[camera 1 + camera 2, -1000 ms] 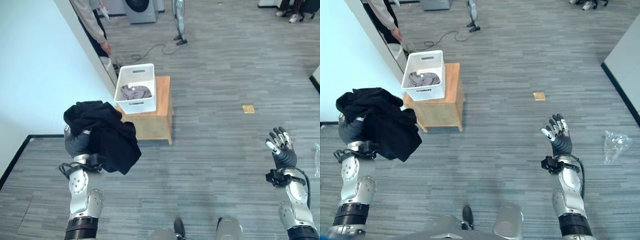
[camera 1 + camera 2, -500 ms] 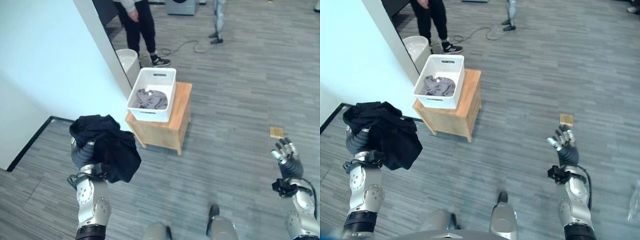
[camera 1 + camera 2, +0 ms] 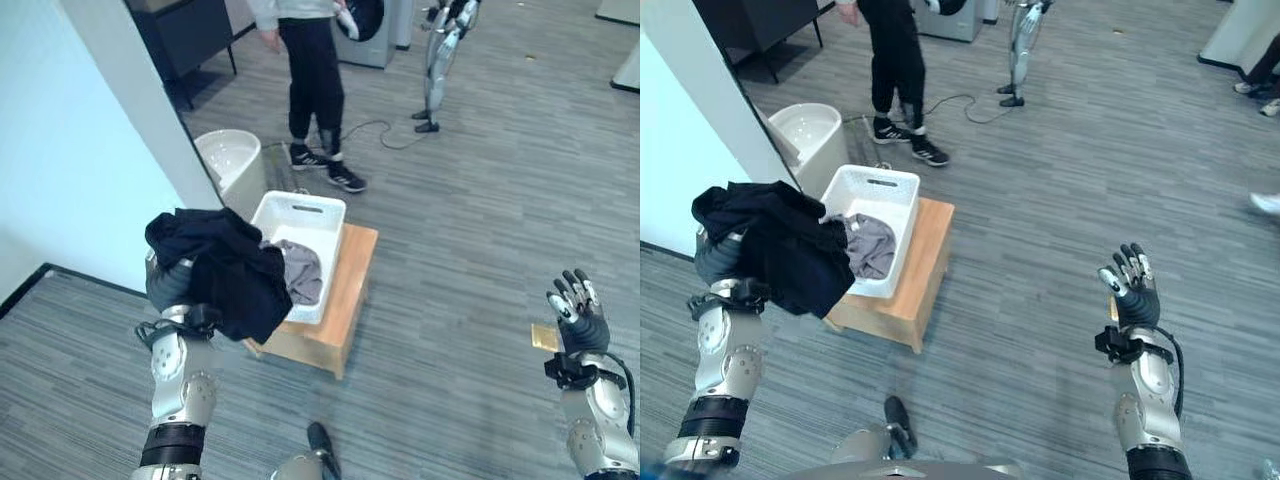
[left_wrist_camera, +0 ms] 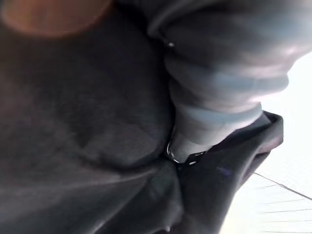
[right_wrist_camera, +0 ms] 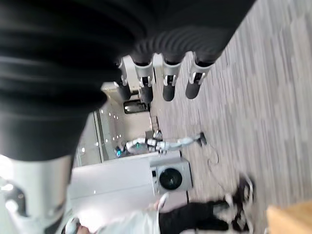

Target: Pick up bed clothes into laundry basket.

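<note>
A black garment (image 3: 218, 268) hangs bunched over my raised left hand (image 3: 168, 288). In the left wrist view a silver finger (image 4: 214, 92) curls into the dark cloth (image 4: 83, 126). The garment overlaps the near left rim of the white laundry basket (image 3: 315, 215), which sits on a low wooden stand (image 3: 345, 305) and holds a grey cloth (image 3: 302, 275). My right hand (image 3: 1131, 293) is held up at the right, far from the basket, open with fingers spread and nothing in it.
A person in dark trousers (image 3: 312, 70) stands just beyond the basket. A white round tub (image 3: 232, 160) sits by the pale wall (image 3: 70, 150) on the left. A cable (image 3: 375, 130) lies on the grey plank floor. A small tan square (image 3: 543, 337) lies near my right hand.
The camera has swung, so the basket and stand now lie close beside the black garment, which overlaps the basket's rim. The person has come further into view. Right hand stays raised.
</note>
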{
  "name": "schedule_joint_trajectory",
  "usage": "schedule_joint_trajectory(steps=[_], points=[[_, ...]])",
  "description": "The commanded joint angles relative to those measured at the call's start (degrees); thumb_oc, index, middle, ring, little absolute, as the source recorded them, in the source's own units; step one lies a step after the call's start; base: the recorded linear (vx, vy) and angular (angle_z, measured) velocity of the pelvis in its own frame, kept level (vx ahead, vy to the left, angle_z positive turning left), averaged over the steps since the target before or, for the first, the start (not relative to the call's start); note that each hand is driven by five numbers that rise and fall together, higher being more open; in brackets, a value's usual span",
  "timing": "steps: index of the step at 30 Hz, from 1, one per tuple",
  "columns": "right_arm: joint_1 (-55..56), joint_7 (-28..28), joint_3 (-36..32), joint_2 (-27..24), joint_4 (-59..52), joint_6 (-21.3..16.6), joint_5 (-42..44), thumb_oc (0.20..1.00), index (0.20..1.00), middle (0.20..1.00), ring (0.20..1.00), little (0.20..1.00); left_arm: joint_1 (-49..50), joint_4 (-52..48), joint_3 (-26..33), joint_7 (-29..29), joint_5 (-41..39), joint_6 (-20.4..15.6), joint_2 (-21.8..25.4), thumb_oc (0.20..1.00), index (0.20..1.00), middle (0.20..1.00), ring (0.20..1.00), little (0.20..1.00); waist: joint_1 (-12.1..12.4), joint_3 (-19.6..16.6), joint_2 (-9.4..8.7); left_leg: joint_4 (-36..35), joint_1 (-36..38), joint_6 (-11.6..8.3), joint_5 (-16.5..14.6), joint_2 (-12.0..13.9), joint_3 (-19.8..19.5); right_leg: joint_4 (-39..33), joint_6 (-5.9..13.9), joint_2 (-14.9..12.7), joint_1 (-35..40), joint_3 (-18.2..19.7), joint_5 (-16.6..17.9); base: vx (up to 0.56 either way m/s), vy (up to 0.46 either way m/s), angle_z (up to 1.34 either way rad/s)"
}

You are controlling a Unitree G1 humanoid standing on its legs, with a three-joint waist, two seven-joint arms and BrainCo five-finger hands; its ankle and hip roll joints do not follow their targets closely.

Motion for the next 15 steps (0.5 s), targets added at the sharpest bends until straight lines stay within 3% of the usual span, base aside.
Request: schedule_joint_trajectory(steps=[1,3,4,6,8,15], points=[[-2.5,1.2,-1.3,-2.2,0.1,-1.3,-2.2,1.000,1.000,1.000,1.000,1.000,-4.5,-5.2,2.0,-0.9,4.8,-3.6,5.8,0.200,0.200,0.200,0.200,0.200,0.9,2.0,2.21,3.2,2.3,-9.05,-1.2,7.8,0.4,-24.7,2.75,1.5,-0.4,2.9,10.9,0.21,-0.033,0.90],[-1.7,1.3,-2.0,-2.1,0.4,-1.3,-2.1,1.000,1.000,1.000,1.000,1.000,-6.6,-5.2,1.0,-1.6,4.8,-3.4,8.0,0.200,0.200,0.200,0.200,0.200,0.2,1.3,2.50,1.7,2.9,-10.52,-1.0,8.2,-0.5,-35.4,2.95,-0.5,-0.2,1.7,11.4,0.15,-0.173,0.70],[-1.5,1.3,-2.4,-2.1,0.9,-1.9,-2.3,1.000,1.000,1.000,1.000,1.000,-7.8,-4.7,0.4,-1.5,5.0,-4.1,9.6,0.200,0.200,0.200,0.200,0.200,-0.2,1.0,2.24,1.8,2.3,-10.54,-0.1,8.5,-0.8,-41.0,2.60,0.0,0.8,1.7,12.7,0.13,-0.193,0.72],[0.4,1.9,-2.8,-1.6,0.6,-1.2,-1.4,1.000,1.000,1.000,1.000,1.000,-9.1,-4.3,-0.8,-2.6,5.9,-3.1,11.0,0.200,0.200,0.200,0.200,0.200,-0.6,0.7,1.13,1.5,3.3,-10.93,0.1,8.1,-0.8,-43.4,3.90,0.1,3.2,2.8,15.3,0.13,-0.101,1.01],[-0.3,2.9,-2.3,-2.1,1.0,-0.9,-1.6,1.000,1.000,1.000,1.000,1.000,-10.4,-2.5,-2.5,-6.7,6.5,-2.1,15.7,0.200,0.200,0.200,0.200,0.200,-0.2,-0.4,1.13,0.7,3.4,-11.66,0.8,8.4,-0.3,-47.5,4.04,0.8,5.0,0.8,15.4,0.11,-0.122,0.78],[-2.5,4.2,-0.4,-3.5,1.5,-0.7,-1.2,1.000,1.000,1.000,1.000,1.000,-14.7,3.6,-8.8,-12.0,1.3,0.0,21.2,0.200,0.200,0.200,0.200,0.200,-0.2,-2.0,2.96,-1.9,2.5,-13.37,3.4,9.9,-0.2,-54.4,3.82,3.7,8.4,-2.2,14.5,0.05,-0.089,-0.16]])
